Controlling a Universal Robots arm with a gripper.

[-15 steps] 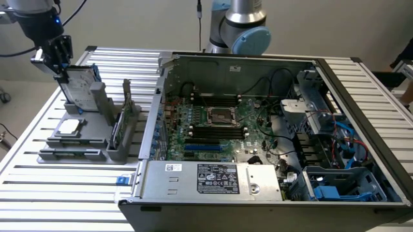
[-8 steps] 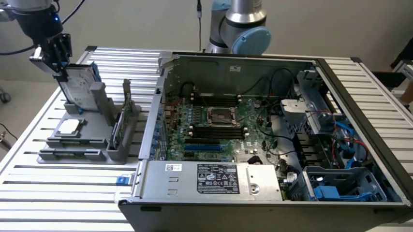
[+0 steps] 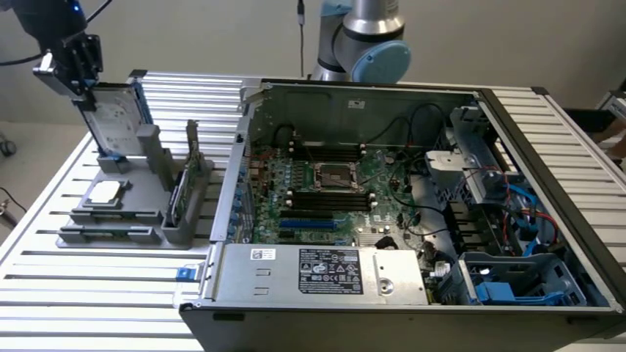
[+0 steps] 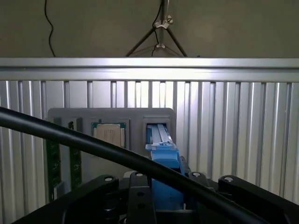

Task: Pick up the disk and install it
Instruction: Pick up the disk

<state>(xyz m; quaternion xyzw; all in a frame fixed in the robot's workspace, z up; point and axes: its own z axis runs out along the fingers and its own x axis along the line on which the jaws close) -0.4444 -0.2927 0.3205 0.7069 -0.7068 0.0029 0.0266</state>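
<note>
The disk [image 3: 117, 121] is a silver drive with a white label in a blue carrier. It stands on edge, tilted, over the grey holder [image 3: 146, 220] at the exterior view's left. My gripper [image 3: 86, 89] is shut on its upper end, and its lower end is still at the holder's slot. In the wrist view the blue carrier edge of the disk [image 4: 161, 140] runs from between my gripper's [image 4: 164, 191] black fingers down towards the holder [image 4: 135, 114].
An open computer case [image 3: 547, 139] fills the exterior view's middle and right, with a motherboard [image 3: 333, 183], a grey power supply box [image 3: 323, 271] and blue drive bays [image 3: 509, 290]. The holder also carries a silver chip [image 3: 105, 192] and upright memory sticks [image 3: 181, 194]. A black cable [image 4: 70, 137] crosses the wrist view.
</note>
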